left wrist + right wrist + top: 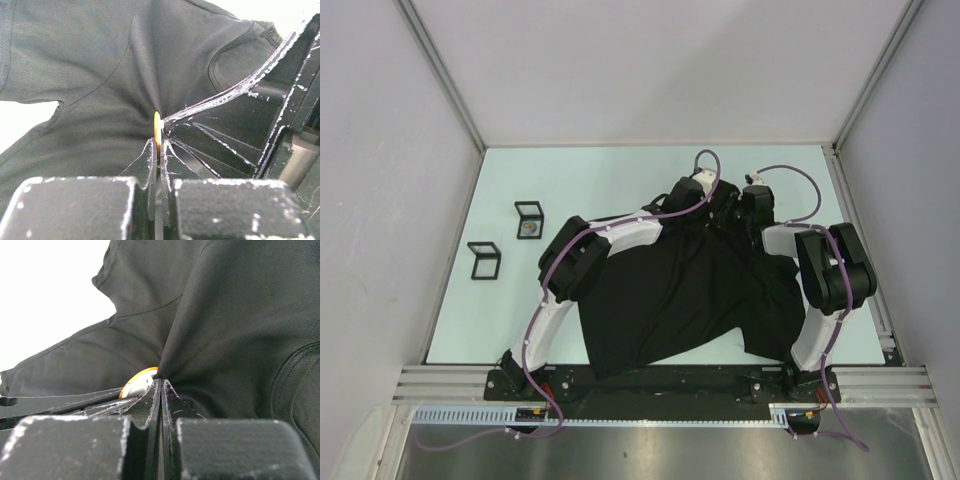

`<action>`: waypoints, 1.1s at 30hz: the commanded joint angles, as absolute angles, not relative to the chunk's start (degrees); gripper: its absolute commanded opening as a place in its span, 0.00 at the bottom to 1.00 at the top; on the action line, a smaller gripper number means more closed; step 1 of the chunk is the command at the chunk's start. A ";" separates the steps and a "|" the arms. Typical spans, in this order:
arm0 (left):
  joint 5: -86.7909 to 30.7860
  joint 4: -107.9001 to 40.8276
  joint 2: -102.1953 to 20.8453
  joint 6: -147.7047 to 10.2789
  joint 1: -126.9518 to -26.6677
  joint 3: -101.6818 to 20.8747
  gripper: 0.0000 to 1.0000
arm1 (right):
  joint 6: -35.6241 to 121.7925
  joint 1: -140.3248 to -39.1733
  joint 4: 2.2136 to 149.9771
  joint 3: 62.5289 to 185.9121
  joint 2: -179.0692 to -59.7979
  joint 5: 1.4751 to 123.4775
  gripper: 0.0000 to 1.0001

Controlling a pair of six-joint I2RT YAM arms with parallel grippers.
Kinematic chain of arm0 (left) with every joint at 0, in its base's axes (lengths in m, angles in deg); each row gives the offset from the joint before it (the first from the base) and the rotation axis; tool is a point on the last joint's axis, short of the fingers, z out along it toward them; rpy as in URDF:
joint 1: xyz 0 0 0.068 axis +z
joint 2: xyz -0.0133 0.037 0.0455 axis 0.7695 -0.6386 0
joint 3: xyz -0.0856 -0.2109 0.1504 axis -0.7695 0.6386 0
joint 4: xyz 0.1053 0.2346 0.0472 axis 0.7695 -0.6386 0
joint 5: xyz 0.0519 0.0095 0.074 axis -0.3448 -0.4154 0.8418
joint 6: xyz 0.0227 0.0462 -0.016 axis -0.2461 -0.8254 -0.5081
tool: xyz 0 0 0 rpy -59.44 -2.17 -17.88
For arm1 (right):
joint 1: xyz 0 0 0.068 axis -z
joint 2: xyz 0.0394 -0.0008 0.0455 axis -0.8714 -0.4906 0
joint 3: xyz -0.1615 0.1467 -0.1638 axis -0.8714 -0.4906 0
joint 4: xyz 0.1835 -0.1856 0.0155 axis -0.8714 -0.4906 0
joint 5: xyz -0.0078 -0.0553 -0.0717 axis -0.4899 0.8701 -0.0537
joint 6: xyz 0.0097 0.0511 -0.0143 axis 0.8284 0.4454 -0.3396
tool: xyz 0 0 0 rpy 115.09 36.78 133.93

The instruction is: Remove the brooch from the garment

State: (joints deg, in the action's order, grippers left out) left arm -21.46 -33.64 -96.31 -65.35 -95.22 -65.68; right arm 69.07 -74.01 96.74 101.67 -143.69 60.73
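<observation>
The garment, a black T-shirt, lies spread on the pale table, its upper part pulled up between my grippers. In the left wrist view my left gripper is shut on the thin gold edge of the brooch, which sits against the cloth. In the right wrist view my right gripper is shut on a pinch of the cloth right beside the brooch, a round pale disc with an orange rim. From above, the left gripper and right gripper meet near the shirt's far edge.
Two small black-framed clear boxes stand on the table at the left. Grey walls enclose the table on three sides. The right gripper's fingers cross the left wrist view close to the brooch.
</observation>
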 commanded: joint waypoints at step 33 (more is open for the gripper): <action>-31.95 -35.11 -96.84 -66.76 -97.95 -62.63 0.00 | 69.14 -78.72 113.52 102.81 -140.57 51.13 0.00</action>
